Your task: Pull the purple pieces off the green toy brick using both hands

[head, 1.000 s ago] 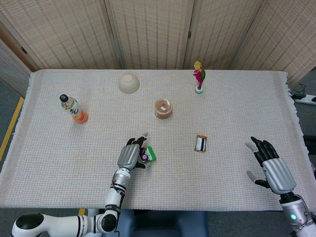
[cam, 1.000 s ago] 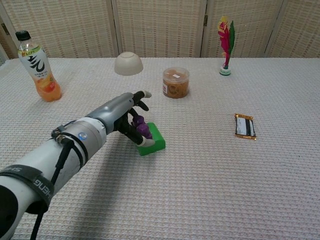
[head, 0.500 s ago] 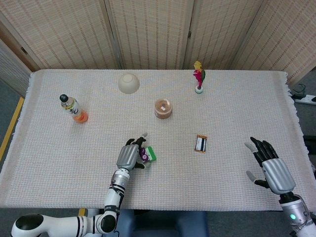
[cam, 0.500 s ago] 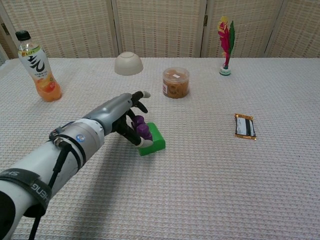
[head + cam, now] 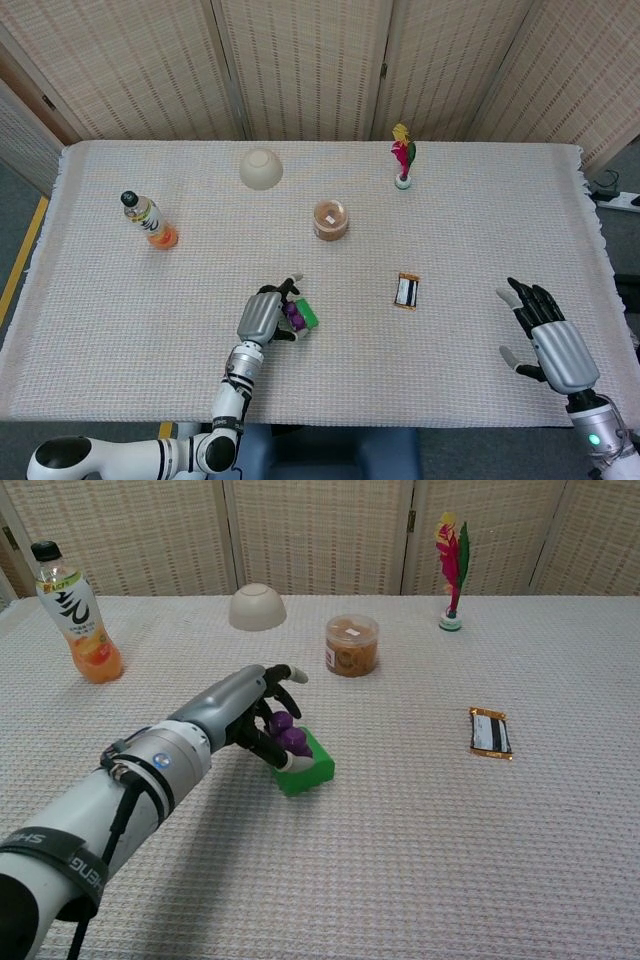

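Note:
The green toy brick (image 5: 314, 763) lies near the table's front, left of centre, with purple pieces (image 5: 288, 736) stuck on its top. My left hand (image 5: 243, 706) grips it: the fingers curl over the purple pieces and the thumb presses the brick's near edge. In the head view the left hand (image 5: 261, 315) hides only a bit of the green toy brick (image 5: 310, 315), and the purple pieces (image 5: 294, 316) show clearly. My right hand (image 5: 551, 338) hovers far to the right near the front edge, fingers spread and holding nothing. The chest view does not show it.
An orange drink bottle (image 5: 78, 615) stands at the back left. A white upturned bowl (image 5: 257, 607) and a lidded snack jar (image 5: 351, 645) sit behind the brick. A feather toy (image 5: 451, 570) stands at the back right, and a wrapped bar (image 5: 491, 733) lies to the right.
My left hand's fingers have closed tighter over the purple pieces, and the brick has shifted slightly right and tilted under the hand. The right hand has hardly moved.

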Controlling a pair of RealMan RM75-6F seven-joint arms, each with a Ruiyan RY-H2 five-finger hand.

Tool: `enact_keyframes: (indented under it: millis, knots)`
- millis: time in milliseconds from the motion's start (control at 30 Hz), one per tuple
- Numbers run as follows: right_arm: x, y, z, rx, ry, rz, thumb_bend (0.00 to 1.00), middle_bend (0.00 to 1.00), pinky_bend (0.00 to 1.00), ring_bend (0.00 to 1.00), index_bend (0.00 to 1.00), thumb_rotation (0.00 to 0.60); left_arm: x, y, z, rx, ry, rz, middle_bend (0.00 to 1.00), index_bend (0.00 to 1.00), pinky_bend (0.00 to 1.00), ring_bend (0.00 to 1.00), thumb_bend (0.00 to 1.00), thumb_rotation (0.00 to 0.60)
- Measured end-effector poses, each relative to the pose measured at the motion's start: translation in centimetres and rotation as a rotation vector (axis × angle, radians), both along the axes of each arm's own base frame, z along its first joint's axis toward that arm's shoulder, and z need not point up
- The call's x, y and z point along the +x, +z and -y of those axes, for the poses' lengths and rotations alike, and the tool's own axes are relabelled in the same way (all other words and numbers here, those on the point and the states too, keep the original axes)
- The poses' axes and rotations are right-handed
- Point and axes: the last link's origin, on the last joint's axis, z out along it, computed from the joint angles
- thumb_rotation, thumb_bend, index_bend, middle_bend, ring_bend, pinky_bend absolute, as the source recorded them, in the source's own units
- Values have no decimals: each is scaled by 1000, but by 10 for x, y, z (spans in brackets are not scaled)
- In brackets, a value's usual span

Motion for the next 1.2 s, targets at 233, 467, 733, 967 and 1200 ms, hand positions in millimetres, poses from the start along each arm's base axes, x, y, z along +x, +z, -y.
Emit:
enact_keyframes:
  millis: [233,467,733,967,1200]
  knots:
    - [0,1,-1,-2,3,3,371,0,0,0,0,600,-3,0,0,24,-9,2,423,250,341,515,243,600]
    - [0,-5,4,45,-2,23,372,0,0,0,0,600,-2,6,4,46,-29,52,446,298,380,542,273,600]
    - [1,-7,11,117,-1,81,372,0,0,0,0,600,-8,22,3,84,-20,113,466,320,388,554,277,600]
    - [1,-15,20,166,-4,91,372,0,0,0,0,600,-6,32,6,95,-30,170,469,323,388,554,283,600]
    - [8,-29,39,259,-10,230,372,0,0,0,0,600,3,40,11,81,-40,226,469,323,387,554,284,600]
